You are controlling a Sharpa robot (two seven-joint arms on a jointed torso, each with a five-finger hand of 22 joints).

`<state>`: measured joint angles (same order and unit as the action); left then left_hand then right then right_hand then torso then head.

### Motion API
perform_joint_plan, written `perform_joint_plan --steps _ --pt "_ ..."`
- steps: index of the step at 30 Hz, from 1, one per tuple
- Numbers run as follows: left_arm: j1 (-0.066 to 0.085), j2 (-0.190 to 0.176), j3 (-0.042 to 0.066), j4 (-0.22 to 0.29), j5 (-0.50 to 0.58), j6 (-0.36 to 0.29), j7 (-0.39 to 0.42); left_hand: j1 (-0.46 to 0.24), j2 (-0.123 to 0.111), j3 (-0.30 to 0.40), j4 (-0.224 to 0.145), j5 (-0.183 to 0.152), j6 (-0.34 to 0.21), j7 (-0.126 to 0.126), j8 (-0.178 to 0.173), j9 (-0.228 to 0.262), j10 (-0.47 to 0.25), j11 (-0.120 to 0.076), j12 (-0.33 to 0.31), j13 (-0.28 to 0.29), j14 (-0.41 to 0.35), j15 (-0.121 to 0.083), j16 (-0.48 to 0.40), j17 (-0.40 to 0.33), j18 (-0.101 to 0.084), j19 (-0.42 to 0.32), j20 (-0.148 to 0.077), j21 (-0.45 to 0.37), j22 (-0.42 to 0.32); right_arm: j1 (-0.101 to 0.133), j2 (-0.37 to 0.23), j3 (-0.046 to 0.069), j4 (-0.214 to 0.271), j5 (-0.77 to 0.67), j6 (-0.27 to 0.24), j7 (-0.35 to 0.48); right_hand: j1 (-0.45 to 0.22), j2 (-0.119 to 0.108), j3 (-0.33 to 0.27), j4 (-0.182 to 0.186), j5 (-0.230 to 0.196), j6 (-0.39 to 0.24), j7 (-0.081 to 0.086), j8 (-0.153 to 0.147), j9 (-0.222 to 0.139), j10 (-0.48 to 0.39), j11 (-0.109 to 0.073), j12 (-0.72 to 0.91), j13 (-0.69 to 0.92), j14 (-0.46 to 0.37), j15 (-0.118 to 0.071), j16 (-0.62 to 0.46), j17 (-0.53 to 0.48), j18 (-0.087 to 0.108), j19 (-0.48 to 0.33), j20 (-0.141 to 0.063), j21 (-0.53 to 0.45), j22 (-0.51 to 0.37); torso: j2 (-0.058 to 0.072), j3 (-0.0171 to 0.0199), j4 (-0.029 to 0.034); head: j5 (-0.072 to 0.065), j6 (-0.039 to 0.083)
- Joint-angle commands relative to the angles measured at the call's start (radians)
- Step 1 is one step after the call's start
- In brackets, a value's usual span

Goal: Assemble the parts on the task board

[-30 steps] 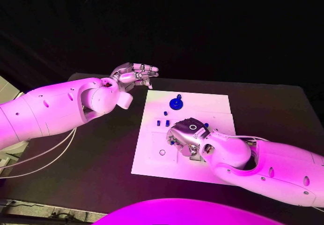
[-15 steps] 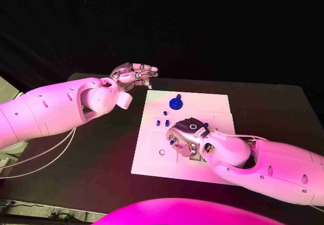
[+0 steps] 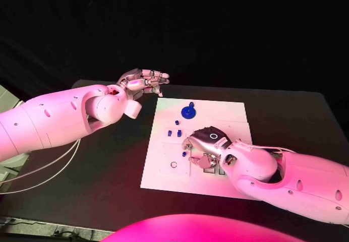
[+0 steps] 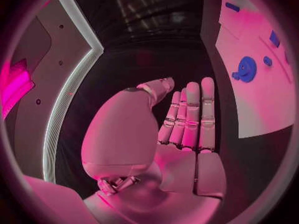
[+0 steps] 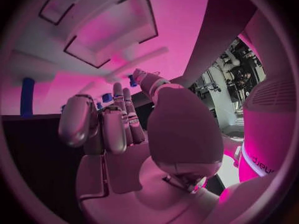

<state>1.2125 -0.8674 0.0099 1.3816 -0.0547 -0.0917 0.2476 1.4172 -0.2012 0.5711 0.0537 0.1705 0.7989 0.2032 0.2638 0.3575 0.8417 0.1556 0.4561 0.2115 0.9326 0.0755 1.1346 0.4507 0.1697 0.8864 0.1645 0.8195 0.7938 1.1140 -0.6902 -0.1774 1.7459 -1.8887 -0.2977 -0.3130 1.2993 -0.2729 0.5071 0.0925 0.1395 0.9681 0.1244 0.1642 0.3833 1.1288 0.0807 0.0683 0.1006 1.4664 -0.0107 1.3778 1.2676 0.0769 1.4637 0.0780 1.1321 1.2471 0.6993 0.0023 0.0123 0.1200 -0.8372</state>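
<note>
left hand [image 3: 146, 79] hangs over the far left corner of the black table [image 3: 95, 166], clear of the task board [image 3: 164, 176]; the left wrist view shows its fingers [image 4: 190, 114] straight, side by side, thumb bent across in front, holding nothing. risk here looks low: it only matters if the arm swings right and sweeps the board's far edge. the board is a flat white plate, matte, with shallow rectangular recesses and a small ring mark near its left side. on its far part stands a round blue toothed part [image 3: 189, 110], gear-like, hard plastic by the look; nearer lie small blue pegs [image 3: 174, 133], short and smooth, likely to roll or tip at a light knock. right hand [image 3: 206, 148] sits low over the board's middle, silver fingers [image 5: 118, 117] curled down toward the recesses; a small blue part [image 5: 132, 79] shows at a fingertip in the right wrist view, but i cannot tell whether it is pinched or just lies beyond. main hazards, as i judge them: the hand hides part of the board from the head view, so a peg could go in crooked and jam; a small smooth part could slip out; the bulky wrist could brush the loose pegs just to its left and scatter them; downward press could shift the thin board on the table.
</note>
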Motion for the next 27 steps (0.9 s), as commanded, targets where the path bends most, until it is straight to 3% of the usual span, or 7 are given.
perform_joint_plan --steps 1,11,13,15,18,20,27 --pt "0.001 0.002 0.001 0.001 -0.004 0.021 0.002 -0.01 0.001 -0.004 -0.001 0.001 -0.006 0.017 -0.004 -0.001 -0.008 0.002 0.0 -0.001 0.001 0.005 -0.006 -0.001 0.014 0.005 0.005 -0.004 -0.001 0.012 -0.029 0.006 0.024 0.023 -0.044 -0.008 0.011 0.004 -0.015 0.003 -0.001 -0.002 -0.003 -0.005 -0.001 -0.008 0.0 0.008 -0.002 0.037 0.004 -0.006 -0.002 0.01 0.013 0.008 -0.003 -0.001 -0.001 -0.0001 -0.0003 -0.005 0.005" --pt "0.001 -0.005 0.001 0.006 -0.004 0.023 0.003 -0.01 0.001 -0.004 -0.001 0.001 -0.006 0.017 -0.004 -0.001 -0.008 0.002 0.0 -0.001 0.001 0.005 -0.006 -0.001 0.014 0.005 0.005 -0.004 -0.001 0.127 -0.197 0.023 0.064 0.311 0.008 0.022 0.028 0.011 -0.071 0.025 0.0 -0.009 0.009 -0.019 -0.009 -0.025 0.001 0.013 -0.01 0.044 0.005 0.007 0.012 0.013 0.018 0.007 -0.016 -0.011 -0.002 -0.0026 -0.0013 -0.041 0.038" --pt "0.001 -0.009 0.001 0.007 -0.004 0.023 0.003 -0.01 0.001 -0.004 -0.001 0.001 -0.007 0.017 -0.004 -0.001 -0.01 0.003 0.0 -0.002 0.0 0.006 -0.006 -0.001 0.014 0.005 0.005 -0.005 -0.002 0.148 -0.226 0.024 0.06 0.333 0.016 0.03 0.044 0.019 -0.118 0.034 0.0 -0.012 0.016 -0.026 -0.014 -0.041 0.004 0.015 -0.017 0.045 0.007 0.012 0.015 0.013 0.019 0.009 -0.025 -0.017 -0.001 -0.0018 -0.0051 -0.044 0.045" --pt "0.001 -0.012 0.0 0.007 -0.004 0.022 0.005 -0.01 0.001 -0.004 -0.001 0.001 -0.007 0.017 -0.004 -0.001 -0.01 0.003 0.0 -0.002 0.0 0.006 -0.006 -0.001 0.014 0.005 0.005 -0.005 -0.002 0.163 -0.25 0.024 0.054 0.338 0.024 0.035 0.104 0.056 -0.282 0.076 0.007 -0.017 0.001 -0.041 -0.023 -0.079 0.011 0.028 -0.031 0.045 0.013 0.02 0.021 0.012 0.022 0.014 -0.027 -0.018 -0.002 -0.0022 -0.0054 -0.049 0.05" --pt "0.001 -0.013 0.0 0.006 -0.004 0.022 0.006 -0.01 0.001 -0.004 -0.001 0.001 -0.007 0.017 -0.004 -0.001 -0.01 0.003 0.0 -0.002 0.0 0.006 -0.006 -0.001 0.014 0.005 0.005 -0.005 -0.002 0.175 -0.263 0.025 0.041 0.329 0.046 0.038 0.186 0.076 -0.478 0.194 0.012 -0.047 -0.011 -0.069 -0.036 -0.125 0.019 0.049 -0.034 0.047 0.018 0.031 0.029 0.017 0.022 0.019 -0.055 -0.036 -0.002 -0.001 -0.0064 -0.049 0.054" --pt "0.001 -0.013 0.0 0.006 -0.004 0.024 0.007 -0.01 0.001 -0.004 -0.001 0.001 -0.007 0.017 -0.004 -0.001 -0.01 0.003 0.0 -0.002 0.0 0.006 -0.006 -0.001 0.014 0.005 0.005 -0.005 -0.002 0.178 -0.264 0.025 0.031 0.316 0.06 0.043 0.197 0.064 -0.56 0.204 0.018 -0.074 -0.024 -0.084 -0.042 -0.162 0.026 0.05 -0.035 0.047 0.024 0.035 0.031 0.017 0.023 0.023 -0.06 -0.04 -0.002 -0.0001 -0.0053 -0.051 0.053" --pt "0.001 -0.013 0.0 0.006 -0.004 0.026 0.007 -0.011 0.001 -0.005 -0.001 0.001 -0.008 0.017 -0.004 -0.001 -0.011 0.003 0.001 -0.003 0.0 0.006 -0.006 -0.001 0.014 0.005 0.006 -0.005 -0.002 0.166 -0.243 0.021 -0.002 0.272 0.085 0.054 0.205 0.042 -0.603 0.205 -0.065 -0.087 -0.037 -0.088 -0.041 -0.184 0.03 0.06 -0.034 0.047 0.028 0.039 0.033 0.016 0.025 0.026 -0.059 -0.039 -0.001 -0.0019 -0.0035 -0.05 0.052"
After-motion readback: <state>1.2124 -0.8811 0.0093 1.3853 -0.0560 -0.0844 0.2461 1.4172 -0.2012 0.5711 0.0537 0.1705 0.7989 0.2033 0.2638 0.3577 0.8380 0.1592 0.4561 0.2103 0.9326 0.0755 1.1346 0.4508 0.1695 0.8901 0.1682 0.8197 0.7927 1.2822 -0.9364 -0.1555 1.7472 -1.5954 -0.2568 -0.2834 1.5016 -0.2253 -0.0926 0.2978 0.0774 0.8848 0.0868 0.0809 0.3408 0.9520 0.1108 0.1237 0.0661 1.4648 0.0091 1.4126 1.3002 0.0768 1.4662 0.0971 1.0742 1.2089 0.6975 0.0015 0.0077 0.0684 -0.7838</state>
